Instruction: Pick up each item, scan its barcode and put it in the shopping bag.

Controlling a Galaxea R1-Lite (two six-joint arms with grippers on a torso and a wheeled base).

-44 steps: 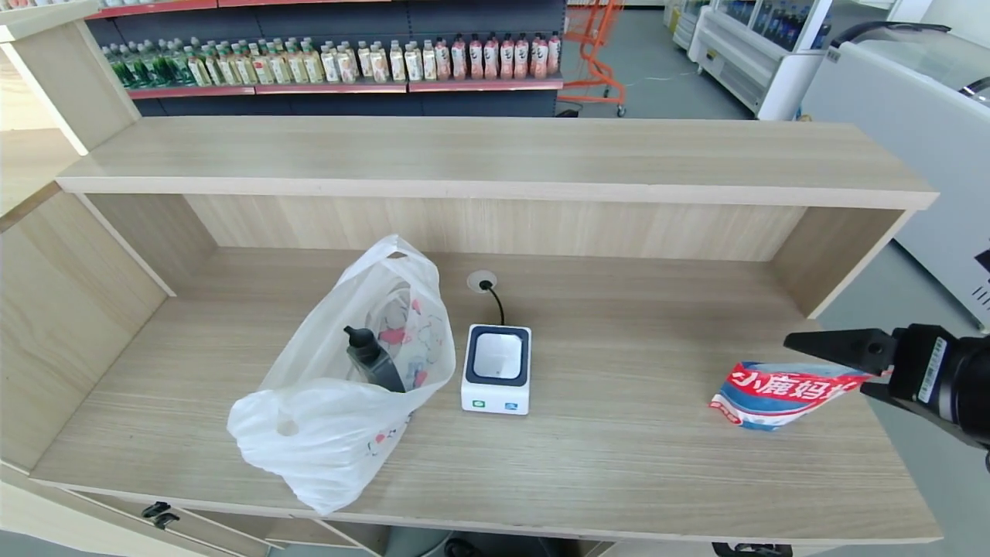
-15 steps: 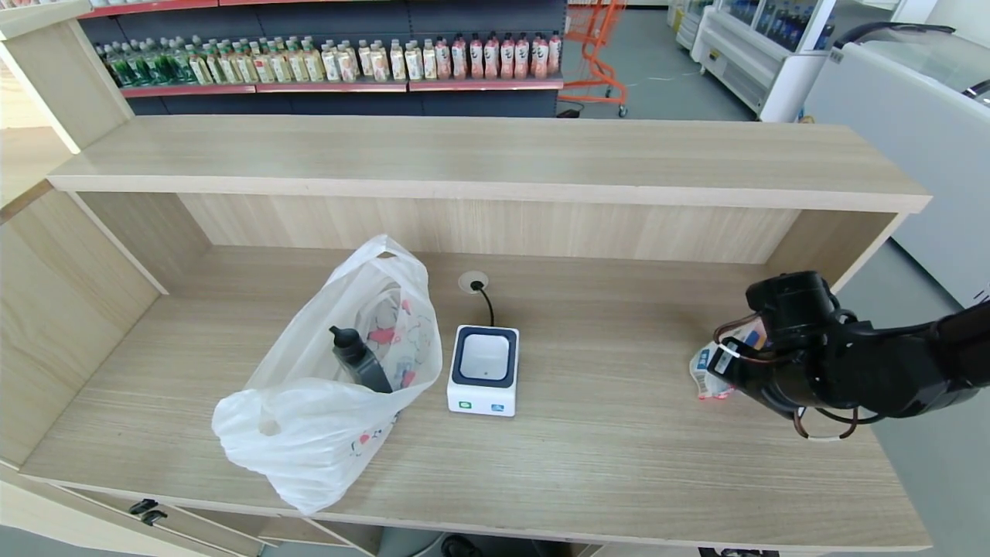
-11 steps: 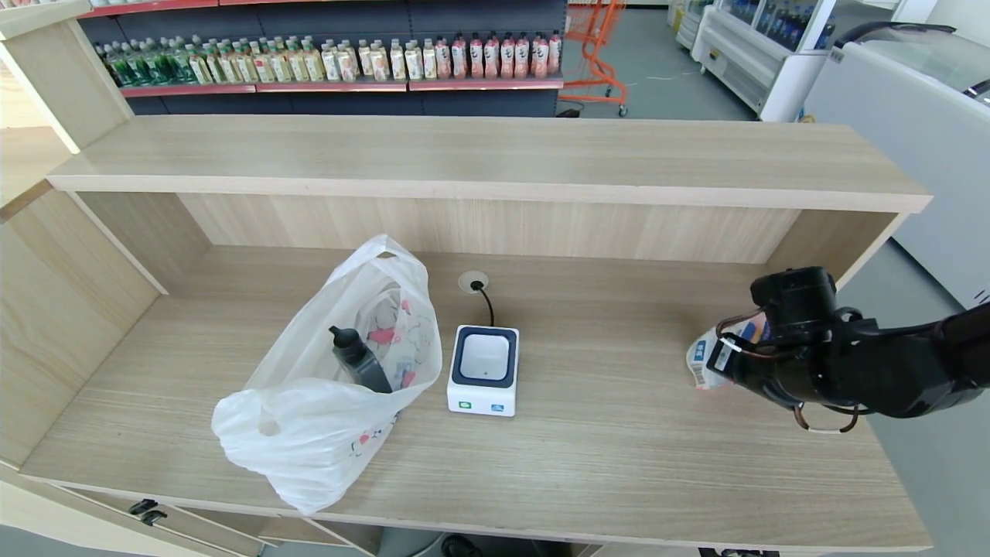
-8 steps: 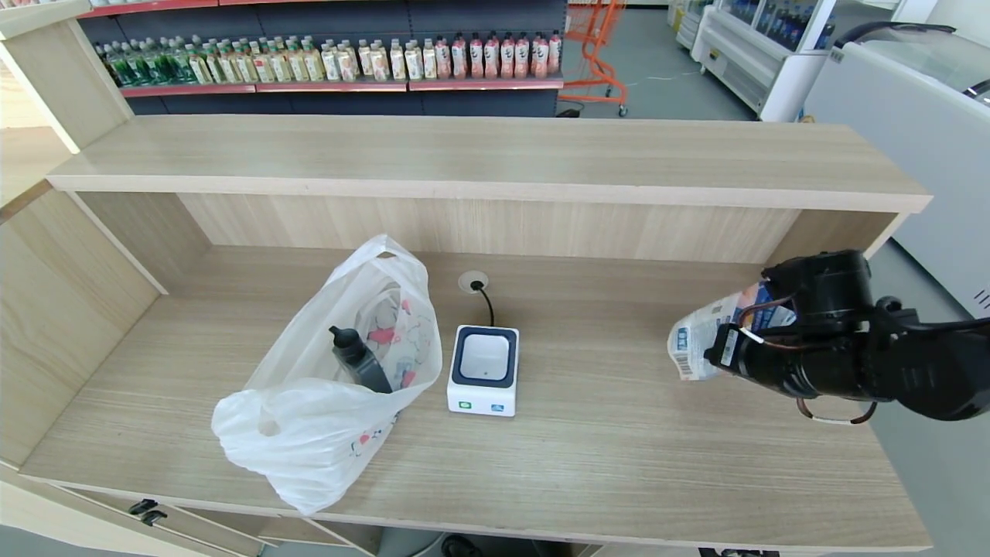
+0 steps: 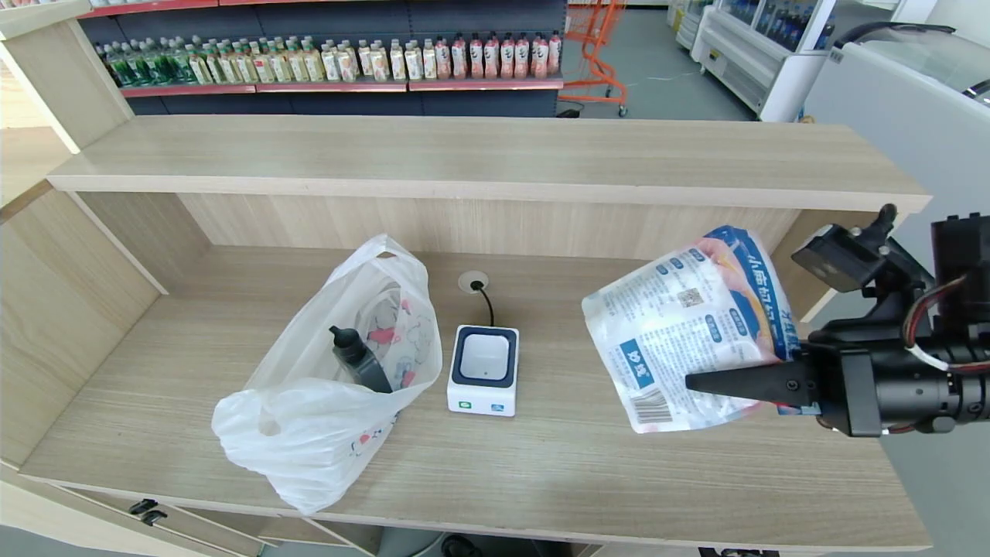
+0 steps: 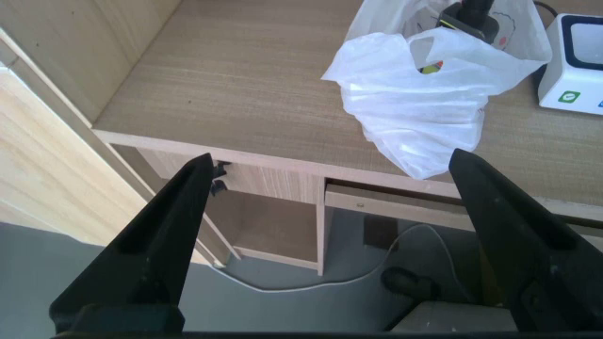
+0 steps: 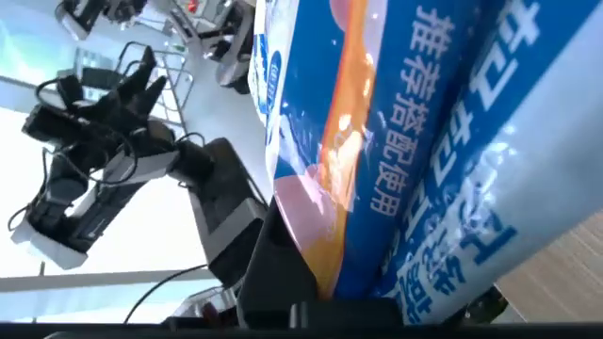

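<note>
Right gripper (image 5: 700, 377) clamped on the pouch (image 5: 688, 340), one finger across its printed face, the other hidden behind it; pouch is in the air over the right part of the counter (image 5: 572, 464), off the surface, to the right of the scanner (image 5: 483, 370) and apart from it. Pouch tilted, barcode (image 5: 652, 404) at its lower end, facing the head camera. In the right wrist view the pouch (image 7: 405, 160) sits right against the lens

Left gripper (image 6: 330, 160) fingers spread wide, nothing between them, raised in front of the counter edge, near the bag (image 6: 424, 85) but not touching

Bag (image 5: 325, 387) lies on the counter just left of the scanner, mouth open, dark bottle (image 5: 360, 360) sticking up inside. Scanner window faces up, cable (image 5: 487, 302) runs to a hole in the counter behind it
</note>
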